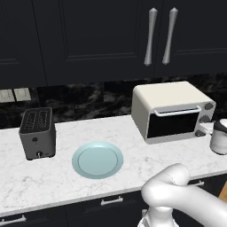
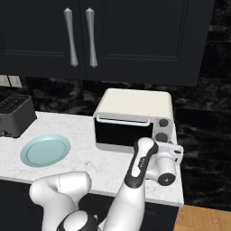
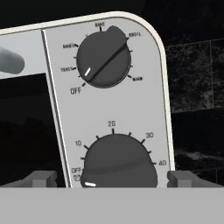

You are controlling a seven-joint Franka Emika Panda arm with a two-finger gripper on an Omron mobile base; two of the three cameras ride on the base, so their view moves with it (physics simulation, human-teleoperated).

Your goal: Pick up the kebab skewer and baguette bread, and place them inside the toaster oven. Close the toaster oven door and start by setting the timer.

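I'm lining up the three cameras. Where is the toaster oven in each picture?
Left base view: toaster oven at right of centre on the counter, door shut.
Right base view: toaster oven at centre, behind the arm.
Hand view: its control panel up close, with the timer knob low in the picture.
Shared landmark: the silver door handle.
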